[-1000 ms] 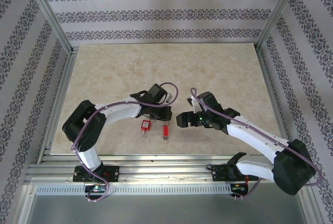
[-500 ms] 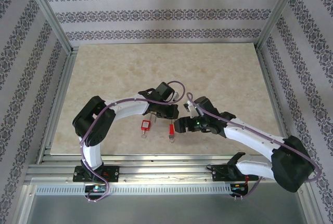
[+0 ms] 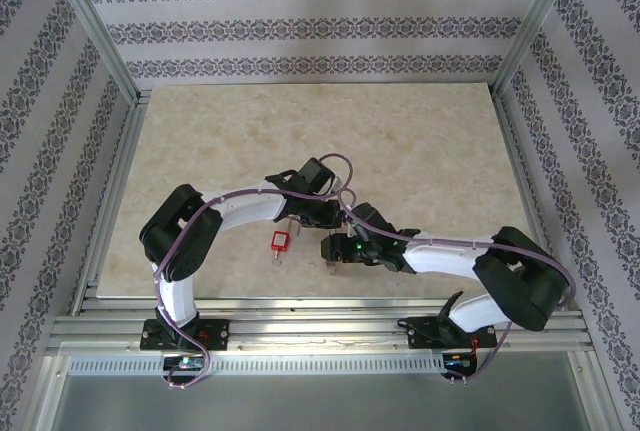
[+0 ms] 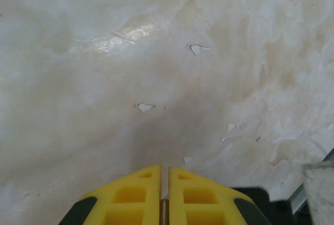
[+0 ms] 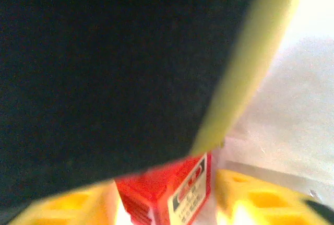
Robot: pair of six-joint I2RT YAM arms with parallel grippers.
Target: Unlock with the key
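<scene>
Padlocks first: from the overhead camera I can see one red padlock lying on the marble table near the front edge, just in front of the left gripper and apart from it. The right gripper sits low just to the right of that lock, and its body covers most of what lies beneath it.

The right wrist camera fills that in. A second red padlock with a white label stands between the yellow fingers of the right gripper. The fingers are spread to either side of it. A pale strip of table shows between the lock and the right-hand finger. On the other side I cannot tell whether the finger touches the lock. A big dark blurred shape with a yellowish edge blocks the upper left of that picture, too close to identify.

On the left wrist camera, the left gripper has its yellow fingers pressed together over bare table. A thin grey sliver shows in the seam between them at the bottom edge, cut off by the frame. Whether it is the key I cannot tell.
</scene>
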